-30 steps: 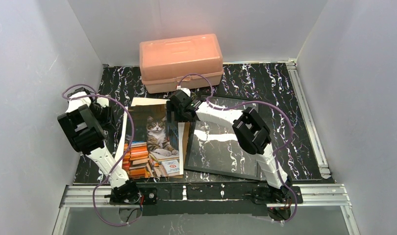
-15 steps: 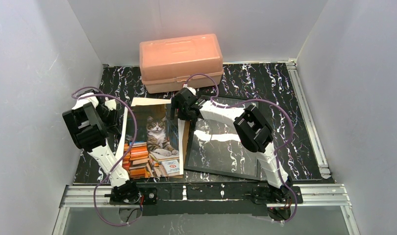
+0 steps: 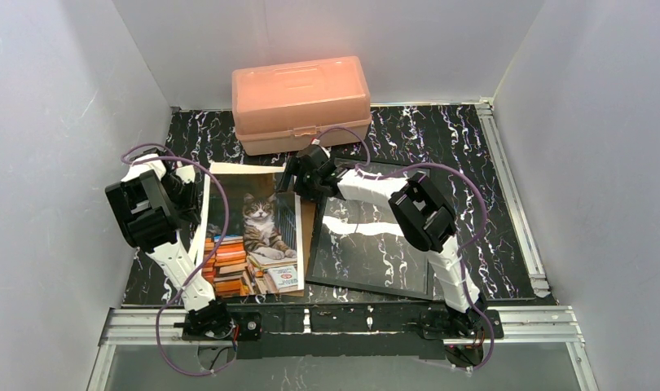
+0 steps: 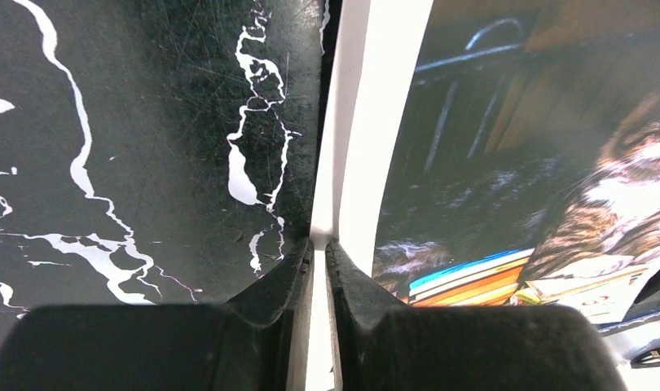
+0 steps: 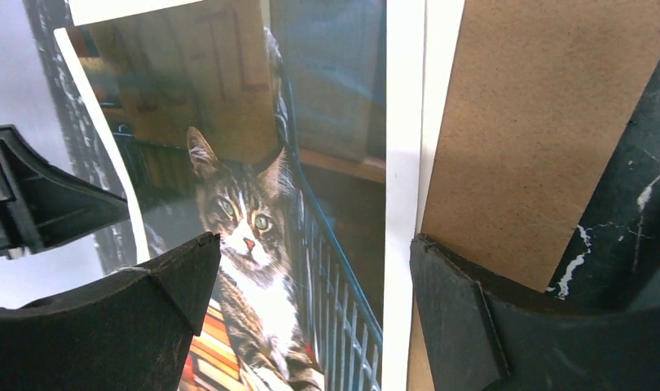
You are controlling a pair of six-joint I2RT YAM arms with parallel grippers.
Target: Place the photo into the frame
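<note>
The photo [image 3: 253, 235], a cat on stacked orange books, lies picture-up left of the frame [image 3: 366, 284], a flat black rectangle with a clear pane. My left gripper [image 3: 194, 190] is at the photo's left edge. In the left wrist view its jaws [image 4: 319, 244] are pinched on that thin white edge [image 4: 343, 163], which curls up off the table. My right gripper [image 3: 297, 185] hangs open over the photo's far right edge. In the right wrist view its fingers [image 5: 317, 240] straddle the photo [image 5: 253, 236] and the white border, with nothing held.
A brown backing board [image 5: 539, 122] lies under the photo and sticks out on its right [image 3: 309, 221], with a white sheet edge [image 5: 441, 98] between them. A peach plastic box [image 3: 301, 102] stands at the back. White walls close in both sides.
My left jaws have closed onto the photo's left edge, which now curls up slightly. My right gripper has drawn back toward the photo's far right corner, still open.
</note>
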